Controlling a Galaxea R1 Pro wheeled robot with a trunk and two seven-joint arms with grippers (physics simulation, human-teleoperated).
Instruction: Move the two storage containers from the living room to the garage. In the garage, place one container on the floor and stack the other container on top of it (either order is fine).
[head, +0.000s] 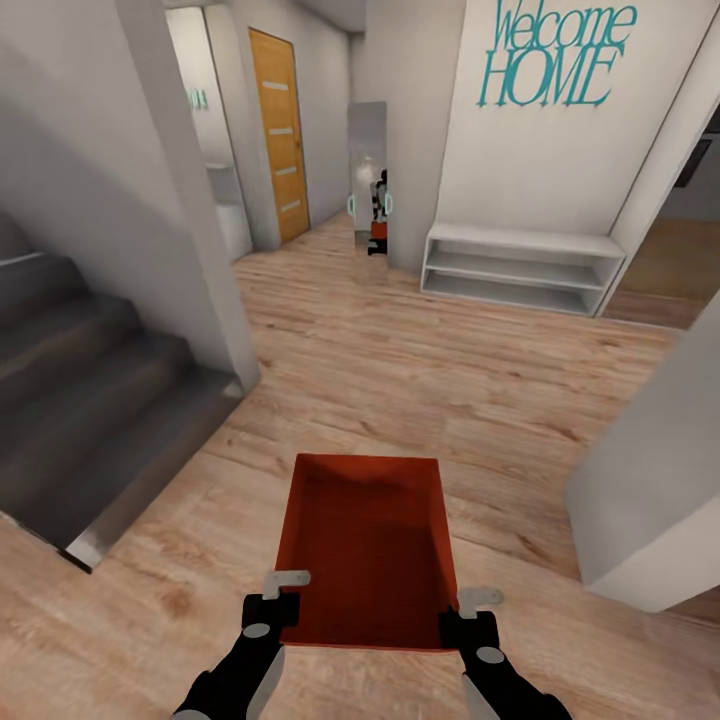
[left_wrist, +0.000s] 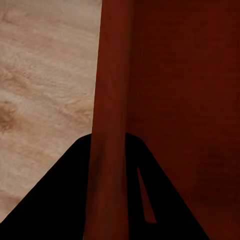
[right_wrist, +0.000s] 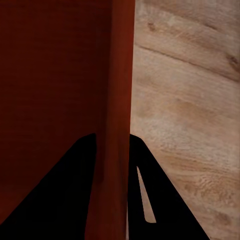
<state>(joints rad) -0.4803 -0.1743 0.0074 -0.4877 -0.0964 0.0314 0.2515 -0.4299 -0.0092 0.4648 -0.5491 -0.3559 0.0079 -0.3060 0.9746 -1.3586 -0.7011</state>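
An orange-red storage container hangs level in front of me above the wood-plank floor, held by both arms. My left gripper is shut on its left wall near the close corner, and my right gripper is shut on its right wall. The left wrist view has that thin wall running between the two dark fingers, with the ribbed bottom beside it. In the right wrist view the other wall sits between the fingers in the same way. The bin is empty.
A grey staircase and its white wall stand at the left. A white low shelf sits ahead right under "Welcome HOME" lettering. A white wall corner juts in at the right. An orange door and a mirror lie down the hallway.
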